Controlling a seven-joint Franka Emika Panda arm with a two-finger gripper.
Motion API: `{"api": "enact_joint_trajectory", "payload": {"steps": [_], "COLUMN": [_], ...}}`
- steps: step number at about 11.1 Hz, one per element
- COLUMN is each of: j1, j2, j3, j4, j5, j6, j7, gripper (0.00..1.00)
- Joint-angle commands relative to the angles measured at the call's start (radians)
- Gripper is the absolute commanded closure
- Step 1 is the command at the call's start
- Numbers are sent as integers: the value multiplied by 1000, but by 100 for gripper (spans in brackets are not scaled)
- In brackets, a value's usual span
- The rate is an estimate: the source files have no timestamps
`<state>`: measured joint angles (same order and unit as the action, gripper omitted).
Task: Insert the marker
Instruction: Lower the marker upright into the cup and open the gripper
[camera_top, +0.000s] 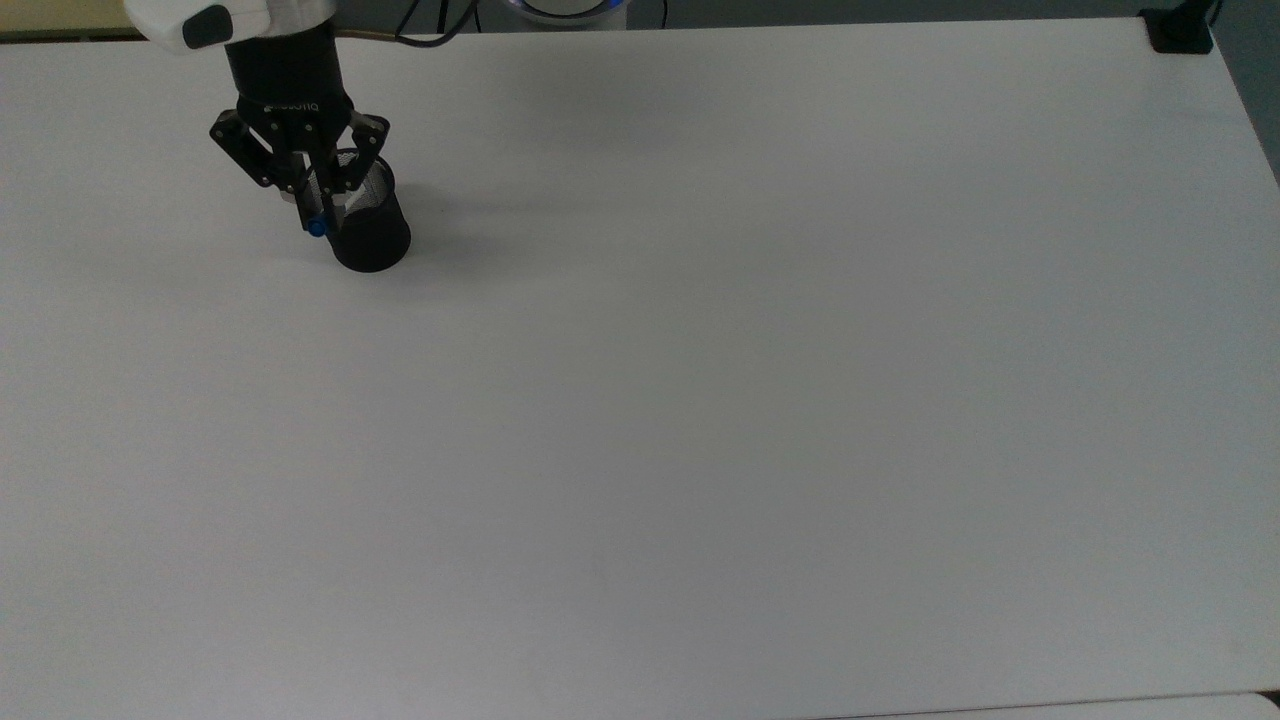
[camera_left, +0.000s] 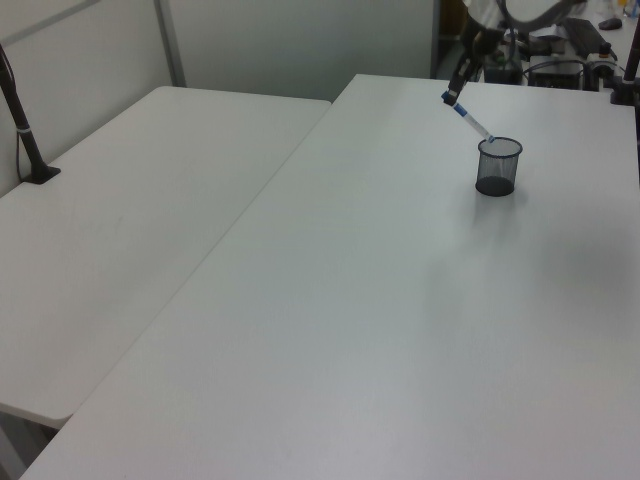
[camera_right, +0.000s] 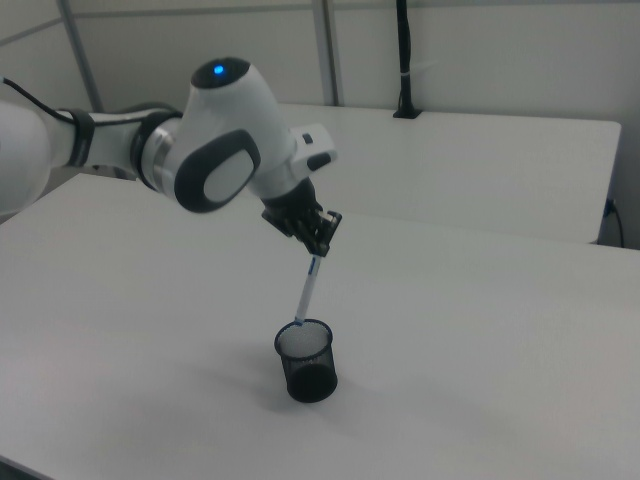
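Hand grips the marker above the mesh cup.
Marker tilted, lower end at the cup's rim; tabletop beside the cup lies open.

White-blue marker; black mesh cup; white table.

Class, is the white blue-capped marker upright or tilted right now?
Tilted: the white blue-capped marker slants from the gripper down to the black mesh cup's rim.
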<state>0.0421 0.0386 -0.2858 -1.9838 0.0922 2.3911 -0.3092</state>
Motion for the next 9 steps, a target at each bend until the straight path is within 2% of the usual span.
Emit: {"api": "enact_joint_trajectory", "payload": {"steps": [1,7,9], "j1": [-37,-45,-54], "j2": [-46,-46,-48], "j3": [4,-3,-4], "j4": [-101,-148,-148], "j5": [15,17,17], "j6": [60,60,59], "j7": [-95,-102,-100], "gripper": [100,98,80]}}
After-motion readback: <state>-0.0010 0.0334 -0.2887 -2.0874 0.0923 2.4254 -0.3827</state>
